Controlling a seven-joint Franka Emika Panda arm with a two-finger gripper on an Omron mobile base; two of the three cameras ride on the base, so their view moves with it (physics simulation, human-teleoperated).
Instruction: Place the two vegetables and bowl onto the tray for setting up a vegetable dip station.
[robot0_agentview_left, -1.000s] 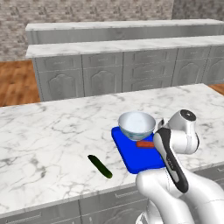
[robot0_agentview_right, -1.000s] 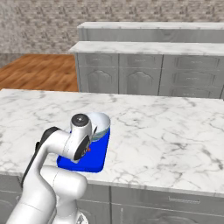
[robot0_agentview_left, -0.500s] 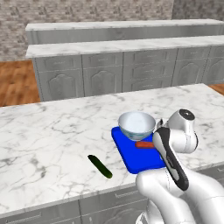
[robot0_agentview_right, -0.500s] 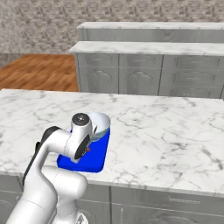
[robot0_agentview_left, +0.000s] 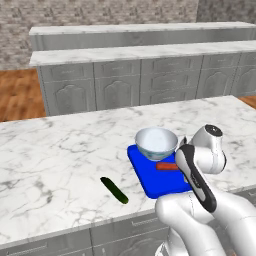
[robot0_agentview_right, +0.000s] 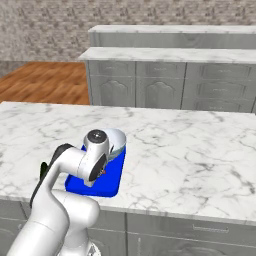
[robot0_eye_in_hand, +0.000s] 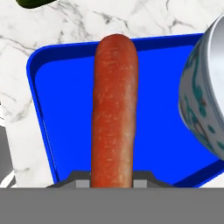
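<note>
The orange-red carrot (robot0_eye_in_hand: 113, 109) sticks out between the fingertips of my gripper (robot0_eye_in_hand: 112, 177), which is shut on its near end. It lies low over the blue tray (robot0_eye_in_hand: 65, 109), across its width; whether it touches the tray floor I cannot tell. In the left base view the carrot (robot0_agentview_left: 167, 166) shows over the tray (robot0_agentview_left: 152, 186), just in front of the pale bowl (robot0_agentview_left: 156, 142), which stands on the tray's far end. The bowl (robot0_eye_in_hand: 205, 87) is close beside the carrot. The dark green cucumber (robot0_agentview_left: 114, 190) lies on the counter left of the tray.
The marble island counter (robot0_agentview_left: 60, 150) stretches wide to the left and behind the tray. Its front edge runs close to the tray's near side. A second counter with grey cabinets (robot0_agentview_left: 125, 85) stands across the aisle.
</note>
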